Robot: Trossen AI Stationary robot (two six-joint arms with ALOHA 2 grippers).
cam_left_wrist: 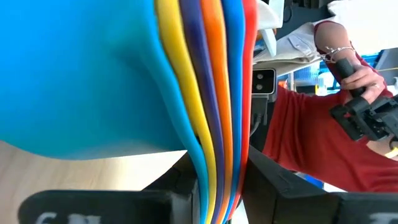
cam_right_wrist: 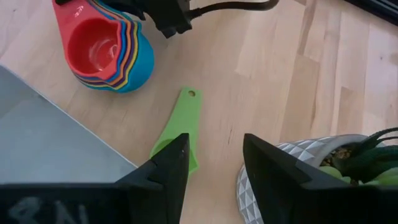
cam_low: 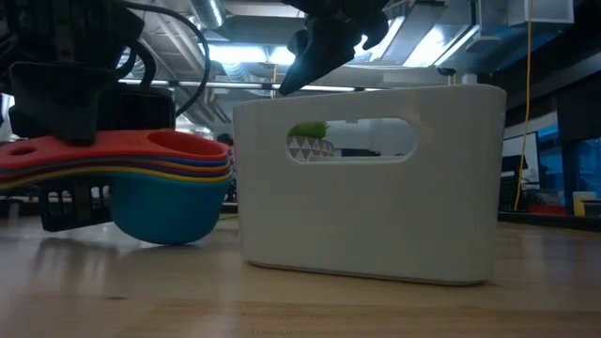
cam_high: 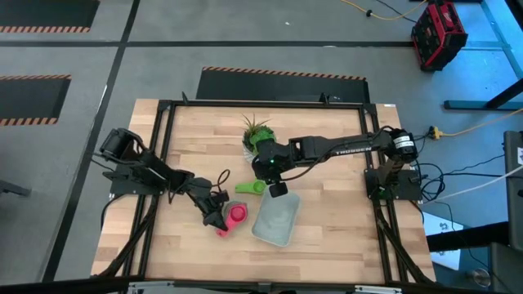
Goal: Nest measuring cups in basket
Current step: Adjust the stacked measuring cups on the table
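Jaws: left gripper (cam_high: pixel 219 219) clamped on nested cup stack (cam_right_wrist: pixel 106 46) handles; right gripper (cam_high: pixel 278 189) apart above green cup (cam_right_wrist: pixel 179 127).

Rainbow-striped measuring cups (cam_right_wrist: pixel 106 46), pale basket (cam_high: pixel 275 219)

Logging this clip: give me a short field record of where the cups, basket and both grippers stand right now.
nested stack: measuring cups, red on top, teal outermost, on the table beside the basket
left gripper: shut on the stack's handles
green cup: lying alone on the wood, handle pointing away from the basket
right gripper: open, hanging above the green cup, not touching it
basket contents: no cups seen inside
plant pot: next to the right gripper
background: a person in a red sleeve
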